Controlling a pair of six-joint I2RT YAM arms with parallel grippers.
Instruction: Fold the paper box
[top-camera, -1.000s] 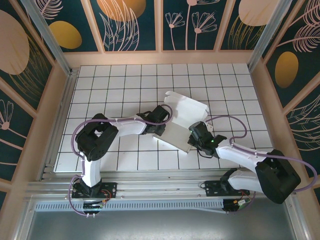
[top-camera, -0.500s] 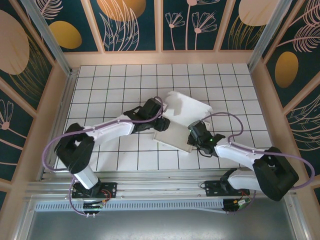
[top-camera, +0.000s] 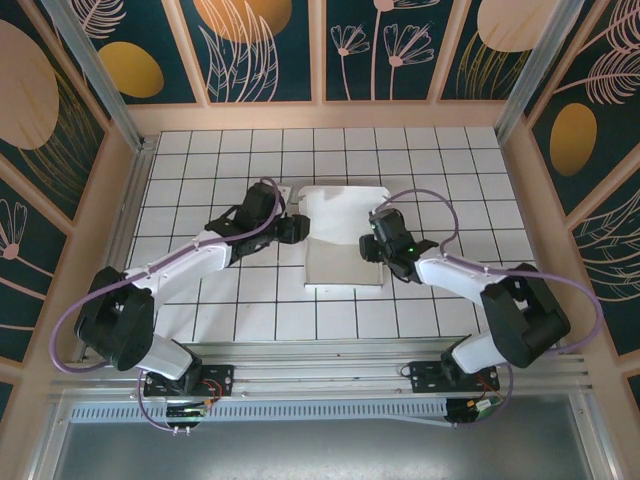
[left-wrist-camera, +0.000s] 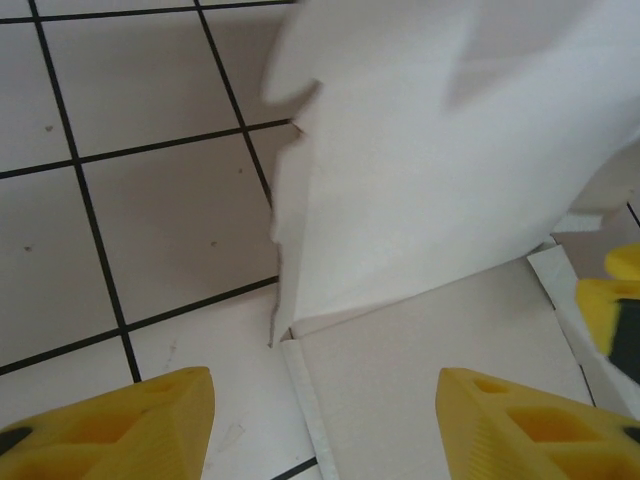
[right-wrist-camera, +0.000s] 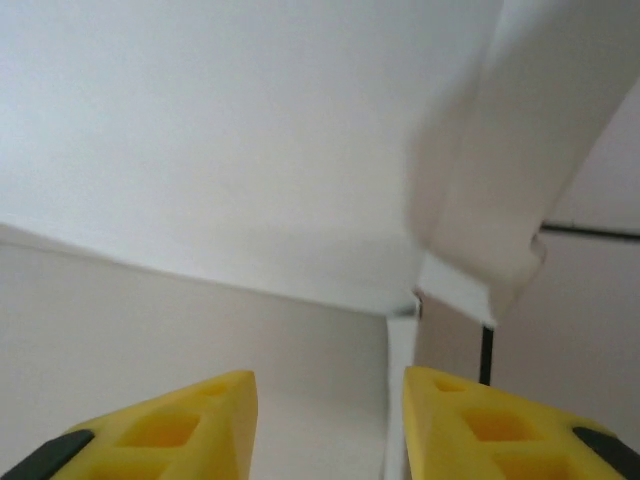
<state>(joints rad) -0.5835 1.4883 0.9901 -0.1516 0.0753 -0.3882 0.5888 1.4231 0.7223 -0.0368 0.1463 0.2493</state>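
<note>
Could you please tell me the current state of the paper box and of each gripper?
paper box: partly folded, far panel raised from the flat base, not closed up.
left gripper: open, at the box's left edge, holding nothing.
right gripper: open, over the box's right side, holding nothing.

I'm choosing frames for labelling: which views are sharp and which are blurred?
Top external: evenly lit and sharp, paper box crisp. Left wrist: grid lines sharp, the box's raised panel blurred along its top edge. Right wrist: softest, the flap at right smeared.
</note>
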